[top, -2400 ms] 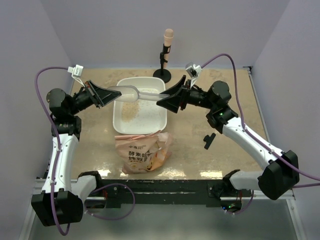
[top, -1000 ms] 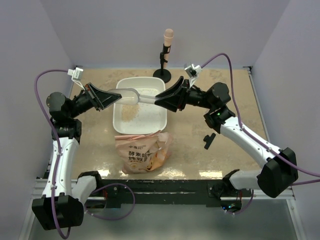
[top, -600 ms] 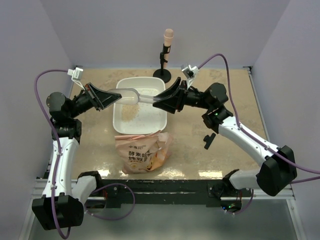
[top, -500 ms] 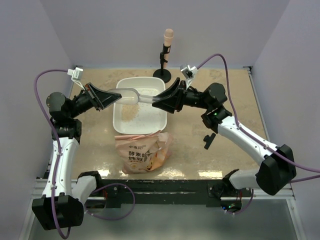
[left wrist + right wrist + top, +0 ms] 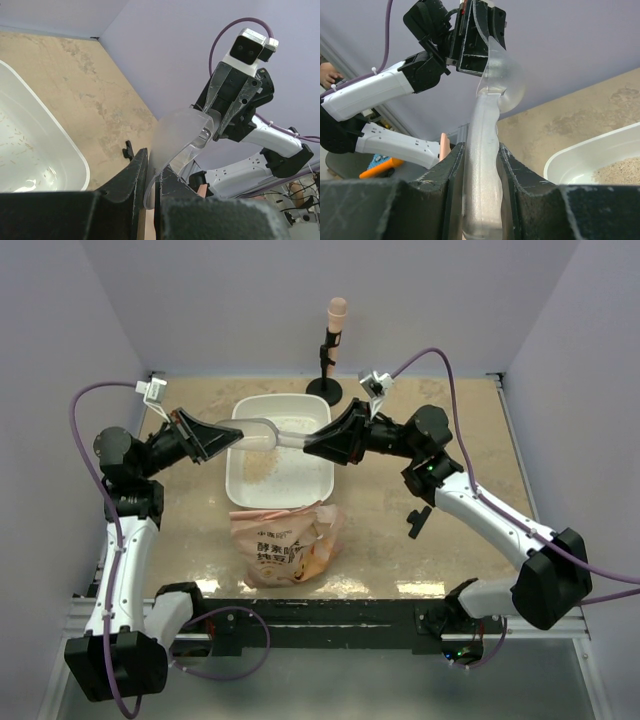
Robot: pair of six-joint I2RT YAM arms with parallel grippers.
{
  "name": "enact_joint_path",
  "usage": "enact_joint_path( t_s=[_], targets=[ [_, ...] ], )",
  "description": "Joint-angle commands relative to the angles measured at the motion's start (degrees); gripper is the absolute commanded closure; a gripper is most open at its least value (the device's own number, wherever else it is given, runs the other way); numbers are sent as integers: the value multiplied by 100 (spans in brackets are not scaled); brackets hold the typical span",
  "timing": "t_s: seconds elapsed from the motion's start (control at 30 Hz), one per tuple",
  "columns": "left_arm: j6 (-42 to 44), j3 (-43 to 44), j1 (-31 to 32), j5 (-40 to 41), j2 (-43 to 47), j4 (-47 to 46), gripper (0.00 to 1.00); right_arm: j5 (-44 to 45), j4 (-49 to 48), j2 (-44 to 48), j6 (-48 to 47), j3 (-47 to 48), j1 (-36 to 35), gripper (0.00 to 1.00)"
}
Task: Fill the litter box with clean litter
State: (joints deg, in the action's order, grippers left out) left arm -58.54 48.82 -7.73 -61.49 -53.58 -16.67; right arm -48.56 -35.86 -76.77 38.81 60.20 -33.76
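Note:
The white litter box (image 5: 238,488) lies at the table's middle back with a thin patch of beige clean litter (image 5: 262,466) on its floor. A translucent plastic scoop (image 5: 262,430) hangs above the box, held from both ends. My left gripper (image 5: 215,432) is shut on the scoop's bowl edge (image 5: 180,135). My right gripper (image 5: 312,443) is shut on the scoop's handle (image 5: 482,150). The left wrist view shows the box's corner (image 5: 75,165). The right wrist view shows the box (image 5: 580,155) and litter (image 5: 615,172) below.
A crinkly orange-pink bag (image 5: 285,540) lies just in front of the box. A black stand with a pink-topped rod (image 5: 333,340) is behind the box. A small black part (image 5: 418,520) lies on the table at the right.
The right gripper has shifted slightly left along the scoop's handle and closed on it. The left gripper and the scoop's bowl have hardly moved.

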Motion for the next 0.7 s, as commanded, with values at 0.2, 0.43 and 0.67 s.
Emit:
enact_joint_path(
  t_s=[0.2,0.43,0.67],
  targets=[
    [720,-171,52,6,550,-22,14,873,1584,838,-821,403,-34,100],
    [1547,-127,438,-634,533,-29,0,2577,4514,1568,-1779,1106,27,100],
    [4031,593,1536,-1734,164,2045,0,3071,6599,1463,-2254,1802,36,100]
  ],
)
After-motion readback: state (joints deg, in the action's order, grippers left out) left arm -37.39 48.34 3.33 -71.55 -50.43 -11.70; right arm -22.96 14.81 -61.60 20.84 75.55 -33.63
